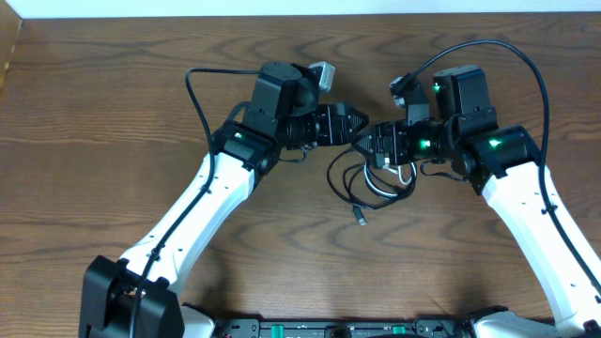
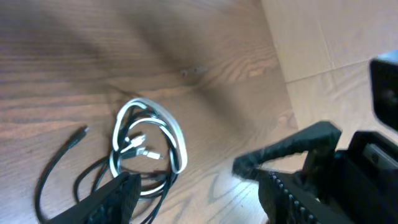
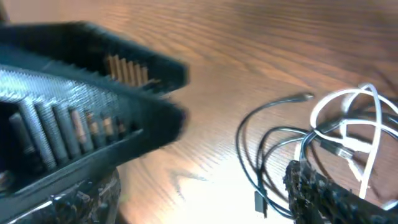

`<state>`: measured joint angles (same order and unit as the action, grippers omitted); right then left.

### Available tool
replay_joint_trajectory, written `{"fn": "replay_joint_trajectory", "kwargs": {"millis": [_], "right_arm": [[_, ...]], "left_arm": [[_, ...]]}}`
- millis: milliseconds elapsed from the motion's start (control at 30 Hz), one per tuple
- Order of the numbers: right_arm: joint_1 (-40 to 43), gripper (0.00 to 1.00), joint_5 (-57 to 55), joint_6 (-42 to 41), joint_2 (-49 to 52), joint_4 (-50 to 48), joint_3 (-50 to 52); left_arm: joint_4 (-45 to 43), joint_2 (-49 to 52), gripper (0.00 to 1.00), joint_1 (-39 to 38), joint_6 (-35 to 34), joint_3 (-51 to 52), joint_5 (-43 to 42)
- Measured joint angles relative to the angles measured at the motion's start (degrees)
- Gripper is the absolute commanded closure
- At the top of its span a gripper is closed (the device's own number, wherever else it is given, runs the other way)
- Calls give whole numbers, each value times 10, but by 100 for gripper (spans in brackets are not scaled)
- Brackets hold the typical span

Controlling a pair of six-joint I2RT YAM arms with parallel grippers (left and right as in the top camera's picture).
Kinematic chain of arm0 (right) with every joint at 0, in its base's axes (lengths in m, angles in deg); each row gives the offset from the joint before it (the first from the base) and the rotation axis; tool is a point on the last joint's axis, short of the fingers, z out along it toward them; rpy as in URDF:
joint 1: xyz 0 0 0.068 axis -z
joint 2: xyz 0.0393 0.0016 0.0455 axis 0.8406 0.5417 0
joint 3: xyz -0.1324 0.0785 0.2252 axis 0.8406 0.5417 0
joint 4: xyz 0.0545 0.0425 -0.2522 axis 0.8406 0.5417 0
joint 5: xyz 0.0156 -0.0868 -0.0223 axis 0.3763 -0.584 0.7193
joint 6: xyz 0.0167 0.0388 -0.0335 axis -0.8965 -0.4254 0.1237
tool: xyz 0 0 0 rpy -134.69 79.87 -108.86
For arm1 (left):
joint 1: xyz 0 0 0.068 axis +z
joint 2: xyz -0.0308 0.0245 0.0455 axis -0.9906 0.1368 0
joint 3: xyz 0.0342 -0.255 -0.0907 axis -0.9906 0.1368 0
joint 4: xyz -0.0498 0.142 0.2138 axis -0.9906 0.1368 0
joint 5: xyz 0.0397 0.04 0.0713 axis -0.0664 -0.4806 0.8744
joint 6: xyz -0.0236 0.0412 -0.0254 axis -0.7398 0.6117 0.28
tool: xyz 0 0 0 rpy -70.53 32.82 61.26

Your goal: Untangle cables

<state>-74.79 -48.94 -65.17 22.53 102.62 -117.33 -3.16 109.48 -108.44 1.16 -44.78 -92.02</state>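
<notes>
Overhead: white cable (image 1: pixel 402 180) and black cable (image 1: pixel 346 186) lie tangled in 1 pile on the desk (image 1: pixel 113 113), just beside left gripper (image 1: pixel 355 127) and right gripper (image 1: pixel 368 150), both spread wide, gripping nothing

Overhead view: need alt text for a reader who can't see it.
Two robot arms meet mid-table, the left gripper and right gripper nearly tip to tip at the edge of a loose tangle of black cable and white cable on the wooden table. One black plug end trails toward the robot's base.
</notes>
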Motion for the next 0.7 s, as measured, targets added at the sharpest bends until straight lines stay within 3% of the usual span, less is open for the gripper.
{"fn": "replay_joint_trajectory", "kwargs": {"millis": [233,367,700], "right_arm": [[3,15,-178,-90,0,33,0],[14,23,-245,-110,19,33,0],[37,28,-216,-65,134,-7,0]], "left_arm": [[69,0,34,2,22,0,31],[88,0,33,2,31,0,60],[119,0,34,2,34,0,105]]}}
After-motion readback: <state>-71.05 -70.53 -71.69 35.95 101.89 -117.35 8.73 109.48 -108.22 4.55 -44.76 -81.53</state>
